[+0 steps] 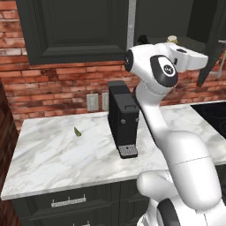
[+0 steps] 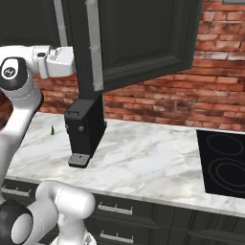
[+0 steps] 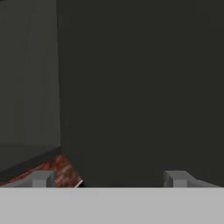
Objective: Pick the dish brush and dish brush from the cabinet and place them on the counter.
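The cabinet [image 1: 70,26] hangs over the counter [image 1: 53,154], and its right door [image 2: 139,43] is swung open. In the left base view, just above my raised hand, a bit of the black dish brush [image 1: 141,39] and the round tan head of the cream dish brush [image 1: 171,39] peek out at the cabinet's bottom shelf. In the hand view my gripper [image 3: 109,178] is open. Its two fingertips [image 3: 41,178] stand far apart with nothing between them, facing the dark inner side of the open door. The brushes are hidden in that view.
A black coffee machine [image 1: 123,119] stands on the counter under the open cabinet, close to my arm. A small green object [image 1: 77,131] lies to its left. A black cooktop [image 2: 225,162] is at the right. Brick wall [image 2: 167,100] runs behind, and dark drawers [image 1: 68,202] sit below.
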Tool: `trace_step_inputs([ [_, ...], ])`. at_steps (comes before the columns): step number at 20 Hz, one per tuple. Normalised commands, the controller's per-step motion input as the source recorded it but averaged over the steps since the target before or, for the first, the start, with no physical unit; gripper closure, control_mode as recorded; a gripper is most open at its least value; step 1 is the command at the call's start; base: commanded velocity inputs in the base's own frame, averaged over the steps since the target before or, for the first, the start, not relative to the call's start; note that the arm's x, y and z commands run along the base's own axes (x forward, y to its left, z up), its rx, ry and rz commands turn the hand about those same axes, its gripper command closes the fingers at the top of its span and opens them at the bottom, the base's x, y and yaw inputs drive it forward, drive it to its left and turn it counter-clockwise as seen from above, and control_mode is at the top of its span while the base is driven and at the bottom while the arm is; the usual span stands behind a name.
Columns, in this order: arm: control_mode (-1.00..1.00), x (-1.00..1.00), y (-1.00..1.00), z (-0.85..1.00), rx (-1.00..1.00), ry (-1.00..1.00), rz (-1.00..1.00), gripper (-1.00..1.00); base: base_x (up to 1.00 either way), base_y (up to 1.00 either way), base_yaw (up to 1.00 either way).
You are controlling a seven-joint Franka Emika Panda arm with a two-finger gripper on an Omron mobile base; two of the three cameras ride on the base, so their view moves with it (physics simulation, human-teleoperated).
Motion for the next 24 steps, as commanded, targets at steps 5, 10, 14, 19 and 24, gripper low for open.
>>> trace_step_inputs([
  [5,-1.0,-0.65,-0.48,0.07,0.03,0.0,-0.1,-1.0,0.0,0.0,0.0],
  [10,-1.0,-0.28,-0.52,0.02,-0.01,0.0,-0.02,-1.0,0.0,0.0,0.0],
  [14,-1.0,-0.07,-0.52,0.0,-0.06,0.01,0.0,-1.0,0.0,0.0,0.0],
  [19,-1.0,0.0,-0.5,0.0,-0.1,0.03,0.01,-1.0,0.0,0.0,0.0],
  [24,-1.0,0.0,-0.53,-0.01,-0.11,0.02,0.0,-1.0,0.0,0.0,0.0],
])
